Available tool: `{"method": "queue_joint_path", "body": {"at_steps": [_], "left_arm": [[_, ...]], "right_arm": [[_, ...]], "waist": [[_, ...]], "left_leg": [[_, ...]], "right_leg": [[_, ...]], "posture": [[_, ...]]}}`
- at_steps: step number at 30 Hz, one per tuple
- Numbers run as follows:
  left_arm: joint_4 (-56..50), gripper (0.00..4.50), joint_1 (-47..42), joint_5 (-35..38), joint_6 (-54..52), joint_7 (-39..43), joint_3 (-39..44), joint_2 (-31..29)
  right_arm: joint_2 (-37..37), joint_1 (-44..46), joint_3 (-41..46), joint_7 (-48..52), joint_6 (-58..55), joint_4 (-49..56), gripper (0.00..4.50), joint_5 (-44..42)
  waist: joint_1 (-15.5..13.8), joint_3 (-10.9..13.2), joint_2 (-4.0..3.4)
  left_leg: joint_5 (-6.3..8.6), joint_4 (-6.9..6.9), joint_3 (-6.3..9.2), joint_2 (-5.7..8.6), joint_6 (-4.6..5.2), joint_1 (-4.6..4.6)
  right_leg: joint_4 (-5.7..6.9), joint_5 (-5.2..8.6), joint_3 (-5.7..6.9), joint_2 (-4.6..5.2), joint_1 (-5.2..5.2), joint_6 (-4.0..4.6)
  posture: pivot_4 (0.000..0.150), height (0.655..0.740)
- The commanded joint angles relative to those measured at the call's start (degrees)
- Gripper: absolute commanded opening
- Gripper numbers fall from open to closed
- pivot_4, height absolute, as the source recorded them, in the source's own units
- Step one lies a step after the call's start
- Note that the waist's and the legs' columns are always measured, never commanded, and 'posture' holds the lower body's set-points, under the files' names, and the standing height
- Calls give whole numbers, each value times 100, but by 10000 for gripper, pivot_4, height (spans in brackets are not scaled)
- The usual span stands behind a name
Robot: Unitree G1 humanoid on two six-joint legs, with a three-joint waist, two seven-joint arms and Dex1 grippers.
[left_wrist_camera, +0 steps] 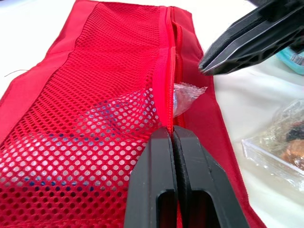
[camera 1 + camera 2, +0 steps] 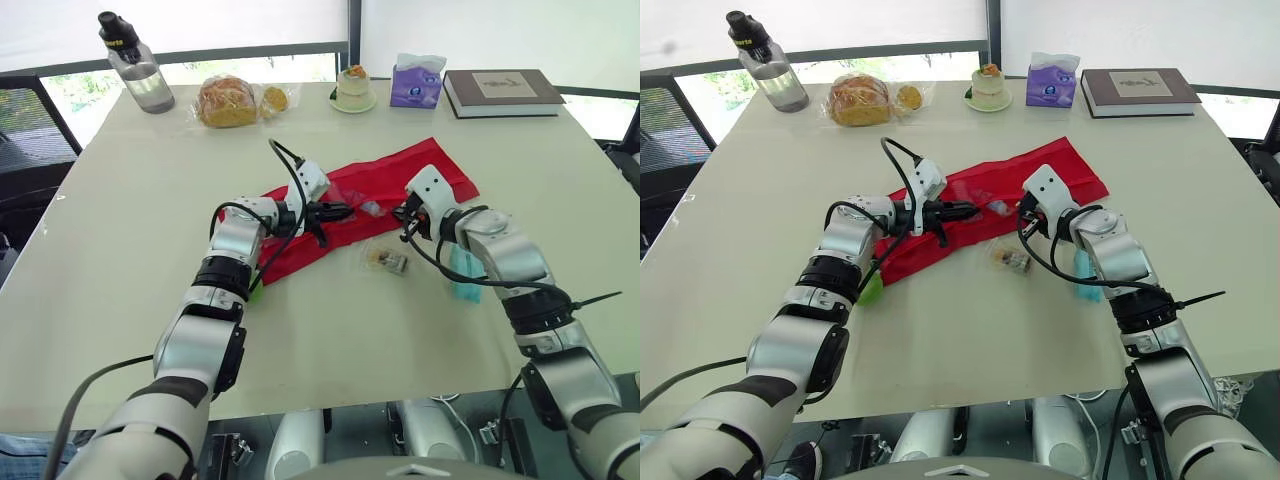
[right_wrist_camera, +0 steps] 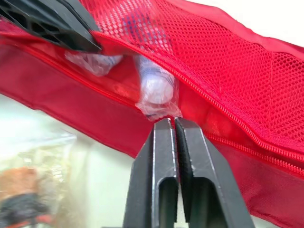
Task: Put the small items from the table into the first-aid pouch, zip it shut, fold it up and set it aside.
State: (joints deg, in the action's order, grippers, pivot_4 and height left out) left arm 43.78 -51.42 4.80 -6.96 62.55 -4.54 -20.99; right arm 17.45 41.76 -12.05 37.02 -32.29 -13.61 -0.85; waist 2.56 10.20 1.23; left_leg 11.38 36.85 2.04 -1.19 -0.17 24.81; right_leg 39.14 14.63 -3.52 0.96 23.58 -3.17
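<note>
Bottle: clear plastic water bottle with a black cap (image 2: 135,68), upright at the far left of the pale table top (image 2: 110,260).
Bread: round brown loaf in a clear bag (image 2: 228,100), lying just right of the bottle.
Green item: small bright-green object (image 2: 871,290), on the table beside the left forearm, near the pouch's left end; kind unclear.
Pouch: long red fabric first-aid pouch with mesh pockets (image 2: 420,165), spread open slantwise at mid-table, zip undone.
Left gripper: black two-fingered left gripper (image 1: 172,132), clenched on the red zip edge of a mesh pocket; pocket mouth gaping beside the fingers.
Dessert: pale cup on a saucer (image 2: 353,88), at the far edge.
Wrapped tube: small pale tube in crinkled clear wrap (image 3: 154,85), partly inside the pocket mouth, between the two grippers.
Clear packet: flat transparent packet with dark and orange contents (image 2: 385,260), on the table just in front of the pouch, touching neither gripper.
Right gripper: black two-fingered right gripper (image 3: 165,121), shut empty just by the outer end of the tube's wrap, tips facing the left gripper's, near but apart.
Tissues: purple tissue pack (image 2: 417,85), right of the cup.
Teal item: small teal packet (image 2: 466,285), on the table, partly under the right forearm.
Book: grey hardback book (image 2: 503,90), flat at the far right.
</note>
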Motion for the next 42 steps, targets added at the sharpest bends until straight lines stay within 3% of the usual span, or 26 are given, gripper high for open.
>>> {"method": "queue_joint_path", "body": {"at_steps": [1, 32, 40, 42], "left_arm": [[-83, 0, -92, 94, 111, 49, 78, -56], [-217, 0, -48, 42, 145, 29, 6, -80], [-154, 0, -71, 28, 213, -30, 37, -127], [-98, 0, -83, 35, 203, -95, 87, -172]], "right_arm": [[-174, 324, -12, -67, 557, -357, 1496, 48], [-1355, 1604, 60, -535, 2355, -3427, 1496, 429], [-1371, 1531, 270, -371, 2741, -3433, 1496, 223], [-1152, 1239, 290, -49, 2603, -2920, 1496, 124]], "waist": [[-1, 0, 0], [2, 1, -1], [3, 1, -2], [-1, 1, -2]], "left_leg": [[0, -1, 0, 0, 0, 0], [0, -4, 1, -1, -1, -3], [0, -4, 1, -1, -1, -3], [0, -5, 2, -1, -1, -3]], "right_leg": [[0, 0, 0, 0, 0, 0], [2, -1, 0, 1, 0, 1], [2, -1, 0, 1, 0, 1], [2, -1, 0, 1, 0, 1]], "posture": [[1500, 7400], [1500, 7400], [1500, 7400], [1500, 7400]]}}
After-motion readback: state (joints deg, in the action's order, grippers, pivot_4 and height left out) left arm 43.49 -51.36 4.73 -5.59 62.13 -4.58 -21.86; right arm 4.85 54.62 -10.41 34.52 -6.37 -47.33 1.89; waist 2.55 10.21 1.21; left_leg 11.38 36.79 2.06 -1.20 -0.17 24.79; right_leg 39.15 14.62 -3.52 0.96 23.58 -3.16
